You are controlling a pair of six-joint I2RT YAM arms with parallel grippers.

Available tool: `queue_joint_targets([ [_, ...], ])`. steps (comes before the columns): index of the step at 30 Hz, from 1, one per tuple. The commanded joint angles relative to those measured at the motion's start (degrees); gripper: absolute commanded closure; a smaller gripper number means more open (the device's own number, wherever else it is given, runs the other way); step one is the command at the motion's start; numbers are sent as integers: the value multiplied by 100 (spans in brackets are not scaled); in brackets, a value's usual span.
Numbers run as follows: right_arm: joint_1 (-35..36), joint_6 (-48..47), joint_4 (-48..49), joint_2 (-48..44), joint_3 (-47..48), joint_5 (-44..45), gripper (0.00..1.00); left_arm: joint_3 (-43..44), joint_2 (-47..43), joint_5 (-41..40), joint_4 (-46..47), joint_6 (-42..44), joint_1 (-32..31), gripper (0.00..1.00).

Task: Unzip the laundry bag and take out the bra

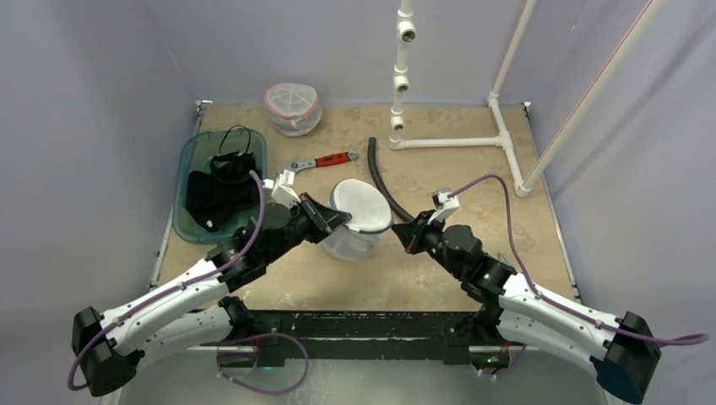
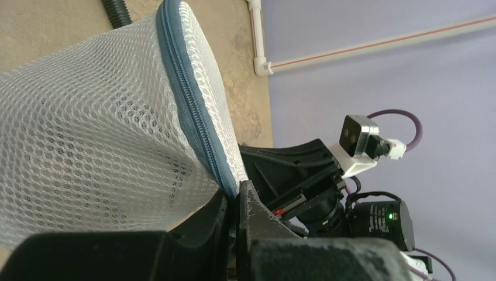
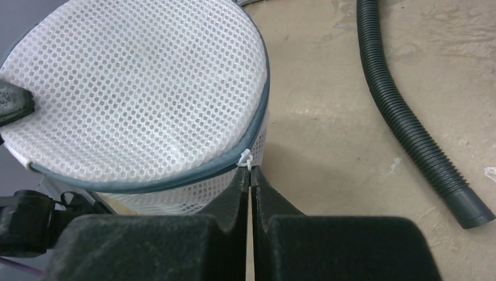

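A round white mesh laundry bag (image 1: 363, 207) sits mid-counter, lifted and tilted between two black robot arms. The left pincer (image 2: 238, 190) is almost shut, clamping the bag's rim on the grey-blue zip (image 2: 187, 93). The right pincer (image 3: 250, 175) is fully shut at the opposite rim, and the small white zip pull (image 3: 246, 158) sticks out from its tips, so it appears to be pinching it. The bra cannot be seen through the mesh.

The step in hand looks like starting the unzip. To do it well, the left grip should hold the rim taut while the right draws the pull along the curve of the zip, following the rim rather than tugging outward, which could slip the thin tab free.

On the sandy counter (image 1: 380, 278) a black ribbed hose (image 3: 403, 123) lies beside the bag, with a red-handled wrench (image 1: 325, 159) behind it and a teal tub (image 1: 192, 152) of dark cloth to the left. No brand, label or writing can be read.
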Motion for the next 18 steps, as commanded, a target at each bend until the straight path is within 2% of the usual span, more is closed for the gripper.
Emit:
queue_joint_targets([
  [1, -159, 16, -168, -203, -147, 348, 100, 281, -232, 402, 322, 575, 3, 100],
  [8, -154, -810, -87, -765, -159, -194, 100, 347, -277, 481, -157, 1634, 28, 100],
  [12, -152, -955, -189, -929, -168, -519, 100, 425, -255, 178, -574, 2087, 100, 100],
  [17, -147, -909, -89, -1043, -375, -773, 100, 173, -176, 60, -720, 1958, 345, 99],
  [18, -147, -876, -35, -1039, -412, -836, 100, 69, -172, 37, -696, 1856, 354, 93],
])
